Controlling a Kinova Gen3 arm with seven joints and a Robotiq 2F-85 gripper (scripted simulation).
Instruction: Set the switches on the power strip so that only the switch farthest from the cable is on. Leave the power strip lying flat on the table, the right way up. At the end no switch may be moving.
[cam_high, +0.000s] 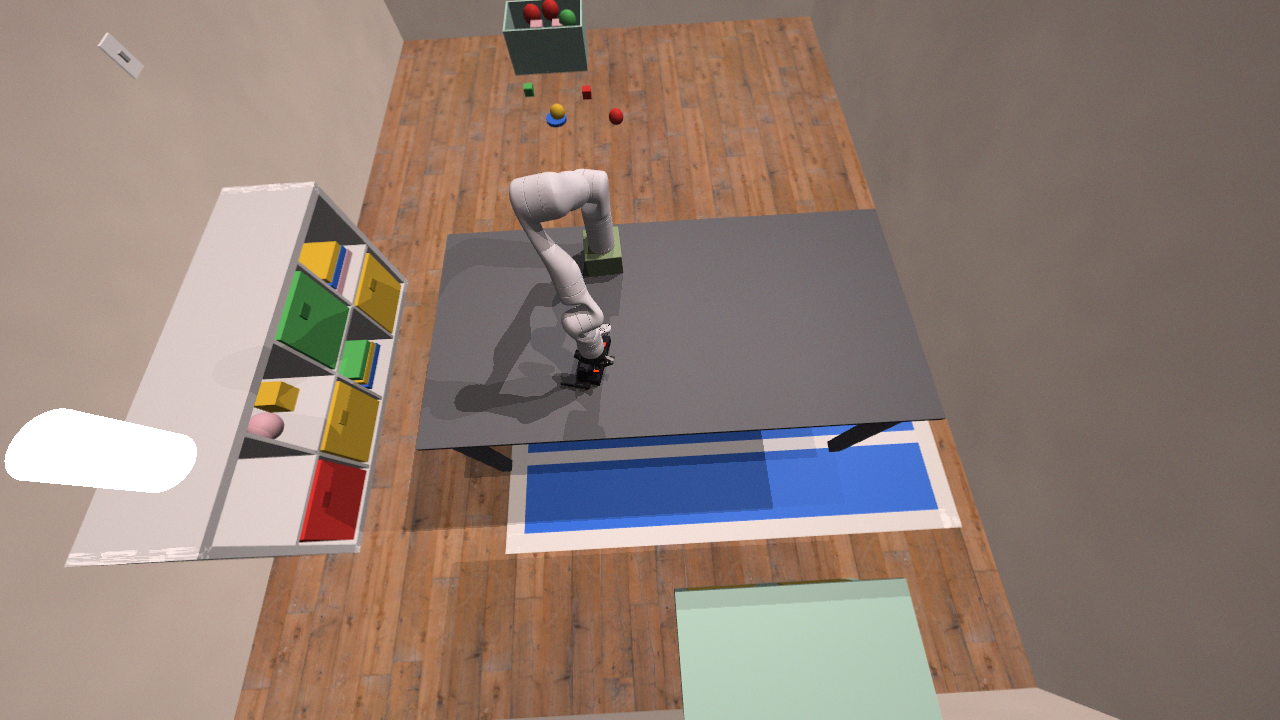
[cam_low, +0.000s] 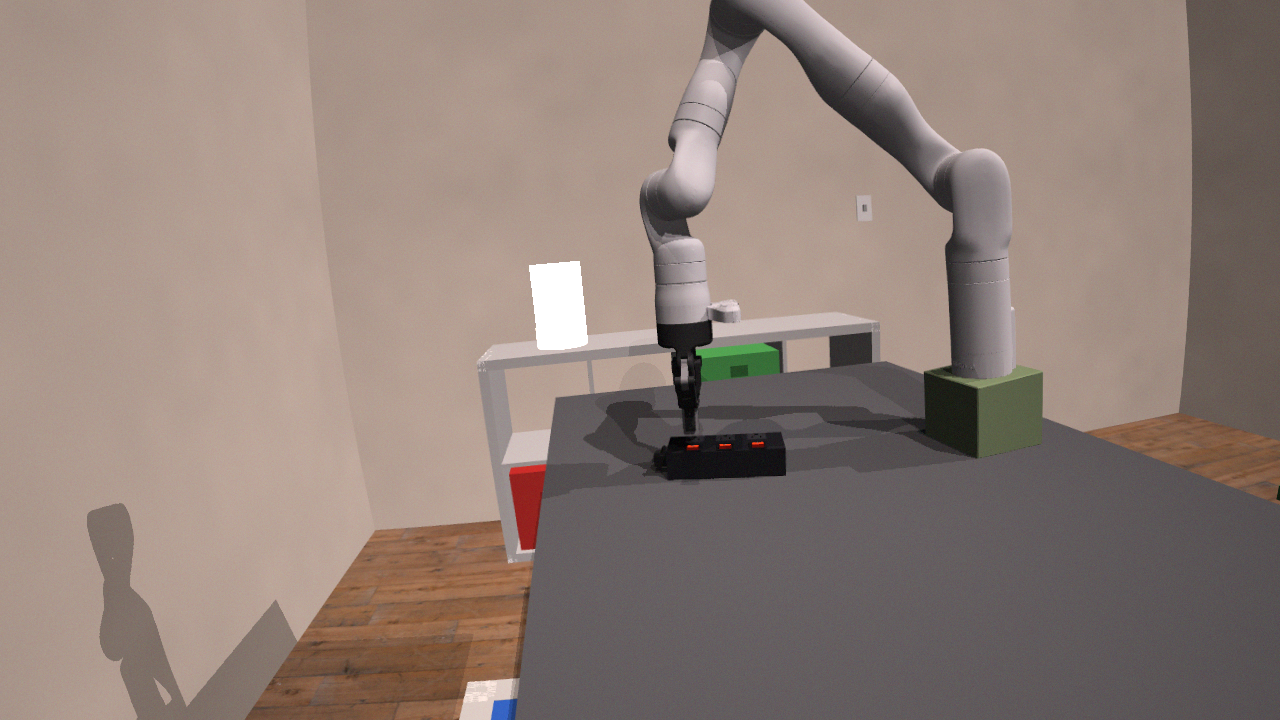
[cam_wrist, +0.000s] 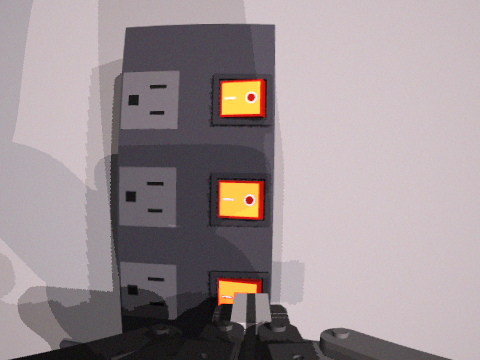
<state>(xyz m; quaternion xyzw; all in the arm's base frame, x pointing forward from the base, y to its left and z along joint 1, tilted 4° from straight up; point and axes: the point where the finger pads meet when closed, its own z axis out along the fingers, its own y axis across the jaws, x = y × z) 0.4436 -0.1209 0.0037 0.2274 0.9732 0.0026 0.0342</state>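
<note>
A black power strip (cam_low: 725, 454) lies flat on the grey table, right way up; it also shows in the wrist view (cam_wrist: 196, 167) and, mostly hidden under the arm, in the overhead view (cam_high: 590, 367). It has three outlets and three orange lit switches: the far one (cam_wrist: 243, 98), the middle one (cam_wrist: 240, 199) and the near one (cam_wrist: 236, 288). My gripper (cam_wrist: 250, 314) (cam_low: 690, 428) is shut, pointing straight down, its fingertips right over the near switch at the strip's left end. Whether they touch it I cannot tell. The cable is hidden.
The arm's green base block (cam_low: 982, 407) stands at the table's back edge. A white shelf unit (cam_high: 268, 358) with coloured bins stands beside the table's left side. A blue mat (cam_high: 725, 483) lies on the floor in front.
</note>
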